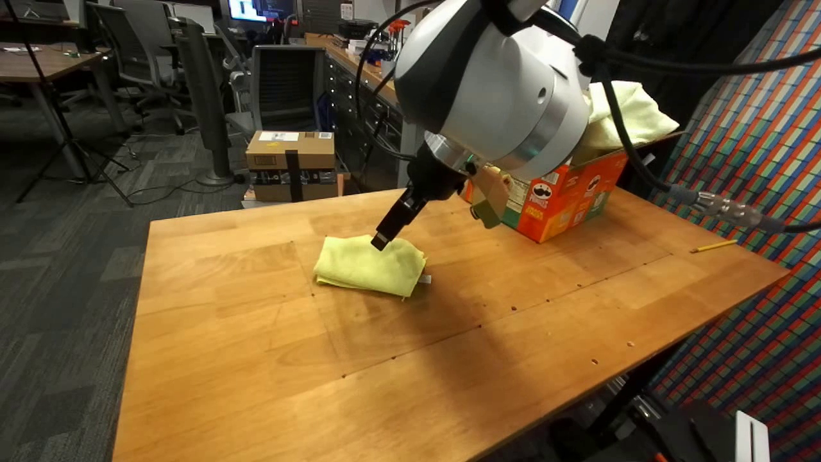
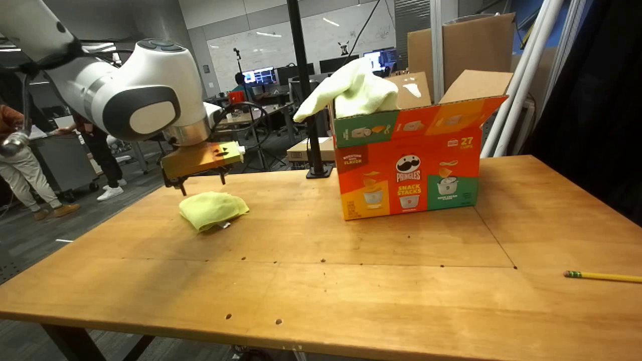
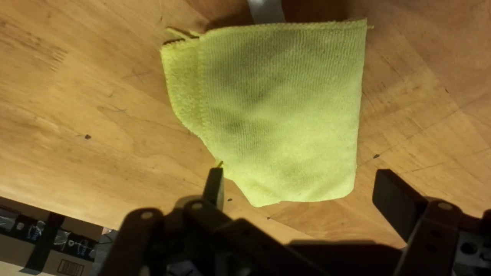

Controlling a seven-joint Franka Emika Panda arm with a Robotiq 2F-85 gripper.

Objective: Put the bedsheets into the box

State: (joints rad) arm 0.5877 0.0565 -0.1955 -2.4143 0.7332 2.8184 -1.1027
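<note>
A folded yellow-green cloth (image 1: 369,266) lies on the table in both exterior views (image 2: 213,209). It fills the middle of the wrist view (image 3: 284,115). My gripper (image 2: 203,186) is open and empty, pointing down just above this cloth. In the wrist view the gripper (image 3: 300,172) has its fingertips wide apart, either side of the cloth's near end. The orange box (image 2: 409,165) stands upright with flaps up, also in an exterior view (image 1: 567,199). A pale cream cloth (image 2: 363,95) hangs over the box's rim, also in an exterior view (image 1: 625,119). The pink cloth is not visible; the box's inside is hidden.
A yellow pencil (image 1: 714,246) lies on the table to the right of the box. A black pole (image 2: 303,90) stands at the table's edge beside the box. The arm's cable (image 1: 622,128) hangs in front of the box. A brown carton (image 1: 292,160) stands off the table.
</note>
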